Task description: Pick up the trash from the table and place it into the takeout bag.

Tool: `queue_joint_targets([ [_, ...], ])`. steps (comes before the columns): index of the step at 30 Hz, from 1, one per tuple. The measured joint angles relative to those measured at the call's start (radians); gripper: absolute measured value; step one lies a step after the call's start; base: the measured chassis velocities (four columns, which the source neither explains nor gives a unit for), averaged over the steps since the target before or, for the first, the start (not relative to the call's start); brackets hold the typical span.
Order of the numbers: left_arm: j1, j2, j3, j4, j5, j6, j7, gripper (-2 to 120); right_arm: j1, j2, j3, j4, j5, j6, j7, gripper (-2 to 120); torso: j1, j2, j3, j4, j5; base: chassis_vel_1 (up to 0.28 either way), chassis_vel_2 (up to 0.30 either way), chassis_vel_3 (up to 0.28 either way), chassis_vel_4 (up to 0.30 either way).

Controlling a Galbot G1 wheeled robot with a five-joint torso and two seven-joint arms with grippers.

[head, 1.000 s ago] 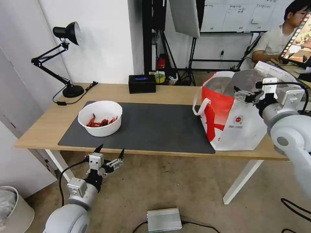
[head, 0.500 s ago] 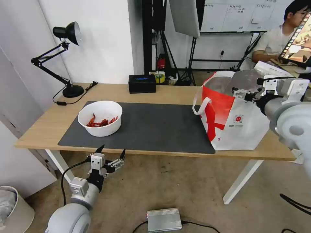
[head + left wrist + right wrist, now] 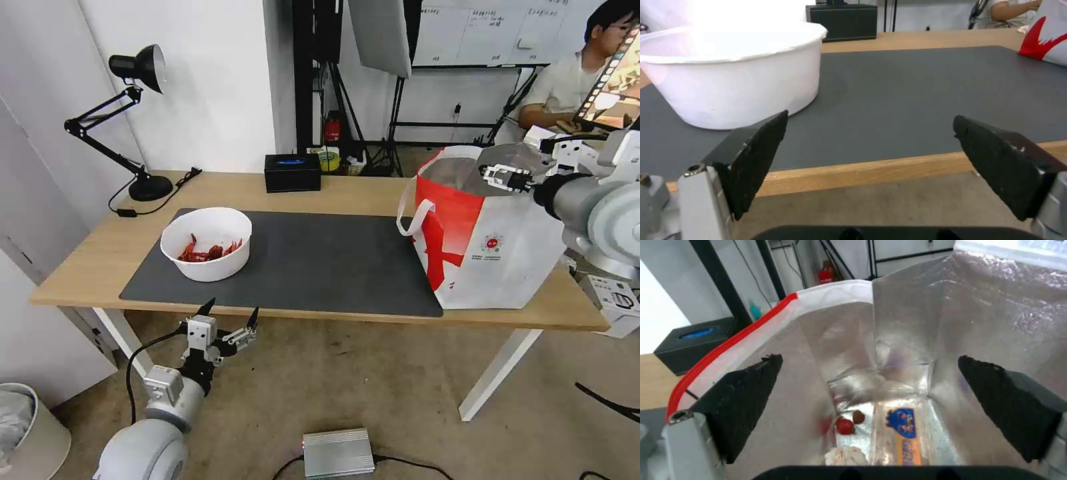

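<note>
The white round bowl (image 3: 207, 243) with red crayfish shells sits on the left part of the dark mat (image 3: 313, 263); its wall (image 3: 733, 73) looms close in the left wrist view. My left gripper (image 3: 230, 310) hangs open just above and in front of the table's front edge (image 3: 300, 313), near the bowl, and the left gripper (image 3: 870, 119) holds nothing. The red-and-white takeout bag (image 3: 480, 247) stands at the table's right end. My right gripper (image 3: 493, 176) hovers open over its mouth. The right gripper (image 3: 869, 359) looks down the foil lining (image 3: 907, 340) onto a crumpled white tissue (image 3: 844, 455), red scraps (image 3: 844, 425) and a blue-and-orange printed packet (image 3: 902, 436).
A black tissue box (image 3: 292, 172) stands at the table's back edge and a black desk lamp (image 3: 137, 120) at the back left. A silver box (image 3: 337, 453) lies on the floor in front, a white bin (image 3: 30, 427) at the left.
My right arm has turned its open gripper in place over the bag mouth. The left gripper has barely moved.
</note>
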Motion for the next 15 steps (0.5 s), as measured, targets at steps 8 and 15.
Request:
queue_joint_targets([
  [8,0.004,0.0,-0.004,-0.008,0.0,0.0,0.0,100,-0.036,0.002,0.015,0.017,-0.089,0.041,-0.096,100,0.0,0.0,0.0,0.0,0.0,0.0,0.0,0.0,0.0],
  [15,0.007,-0.002,-0.008,-0.019,0.001,-0.001,0.0,100,-0.209,0.009,0.068,0.059,-0.409,0.363,-0.493,100,0.0,0.0,0.0,-0.0001,0.0,0.0,0.0,0.0,0.0],
])
